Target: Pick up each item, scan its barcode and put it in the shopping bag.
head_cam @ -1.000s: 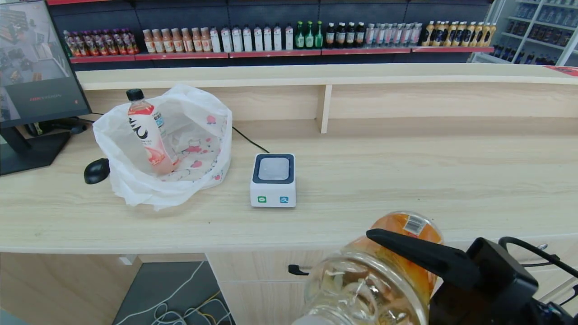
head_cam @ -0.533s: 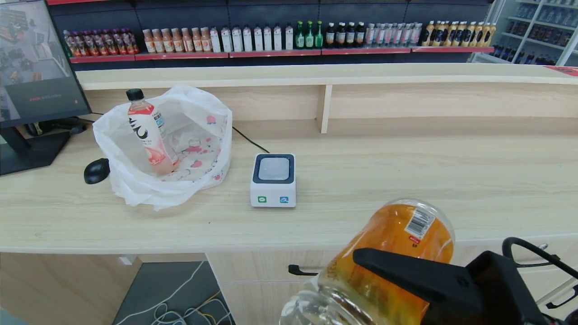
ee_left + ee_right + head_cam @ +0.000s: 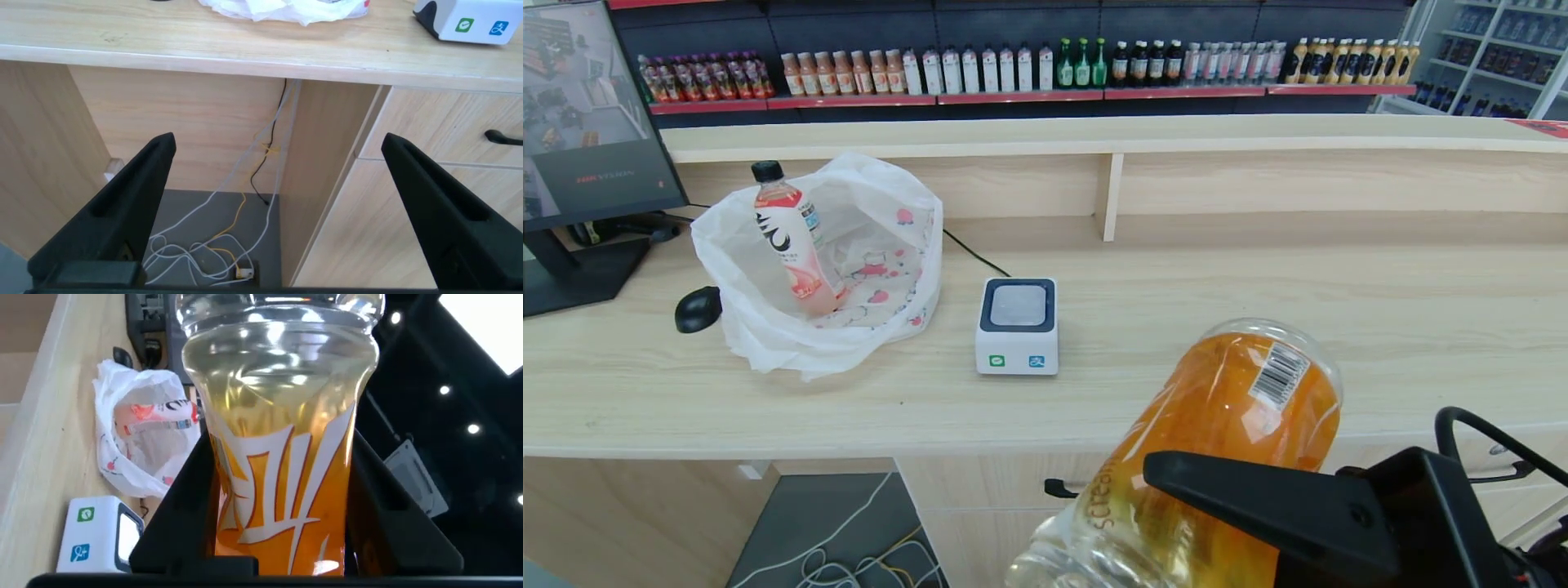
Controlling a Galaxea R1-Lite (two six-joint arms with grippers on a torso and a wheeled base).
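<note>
1. Our right hand point(image 3: 282, 482) clamps one clear orange bottle point(image 3: 1233, 408), tilted above the tabletop's point(image 3: 1258, 286) near edge, right of the one scanner point(image 3: 1017, 325).
2. Its white barcode label point(image 3: 1278, 376) faces up, and pale lettering runs along its side.
3. One pink bottle point(image 3: 792, 241) leans in the one shopping bag point(image 3: 768, 327).
4. Our left hand point(image 3: 278, 147) gapes wide and empty.

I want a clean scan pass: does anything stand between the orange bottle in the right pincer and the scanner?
Nothing visible does. The orange bottle, clamped in the right pincer, hangs by the front edge of the counter, right of the scanner, with bare wood between them. The shopping bag lies beyond.
</note>
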